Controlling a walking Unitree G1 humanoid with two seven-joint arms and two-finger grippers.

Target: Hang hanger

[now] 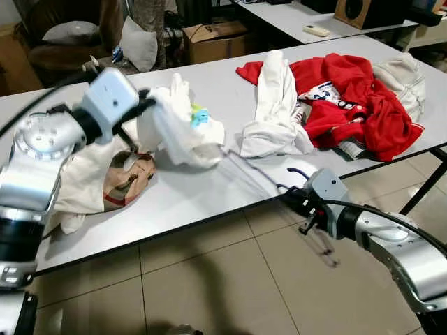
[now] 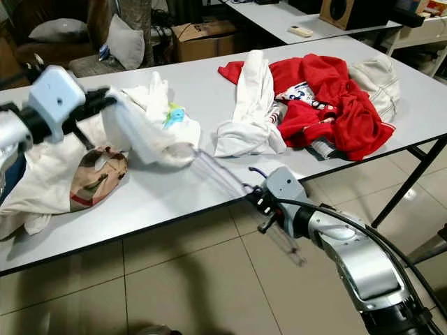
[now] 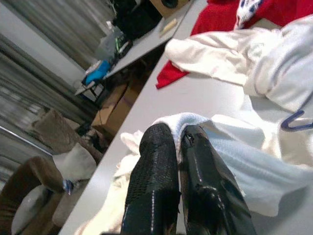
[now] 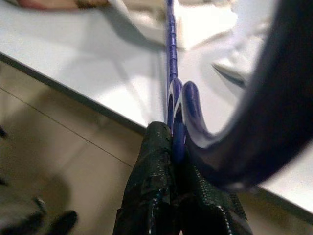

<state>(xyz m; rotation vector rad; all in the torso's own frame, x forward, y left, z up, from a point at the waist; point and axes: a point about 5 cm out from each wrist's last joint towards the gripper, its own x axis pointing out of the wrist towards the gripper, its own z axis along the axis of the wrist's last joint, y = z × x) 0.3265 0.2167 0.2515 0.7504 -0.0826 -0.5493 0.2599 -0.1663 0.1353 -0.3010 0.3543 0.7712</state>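
Hanger: thin blue wire hanger (image 4: 170, 63), at the counter's (image 1: 209, 195) front edge, reaching into the garment.
Right gripper (image 4: 172, 147): fingers clenched on the hanger's neck.
Left gripper (image 3: 178, 147): fingers pinching white cotton garment (image 1: 183, 125).
Handling: hanger light, springy; garment limp, likely slips.

A crumpled red fabric garment (image 1: 356, 98) lay near the grey table's (image 1: 209, 185) right edge; a brown cardboard box (image 1: 213, 38) stood beyond its far edge.

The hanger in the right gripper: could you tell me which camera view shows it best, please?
The right wrist view: the blue hanger runs sharply from the right gripper, shut on it, towards the white garment. Both eye views show it as a blurred streak, and the left wrist view catches just the end of its arm.
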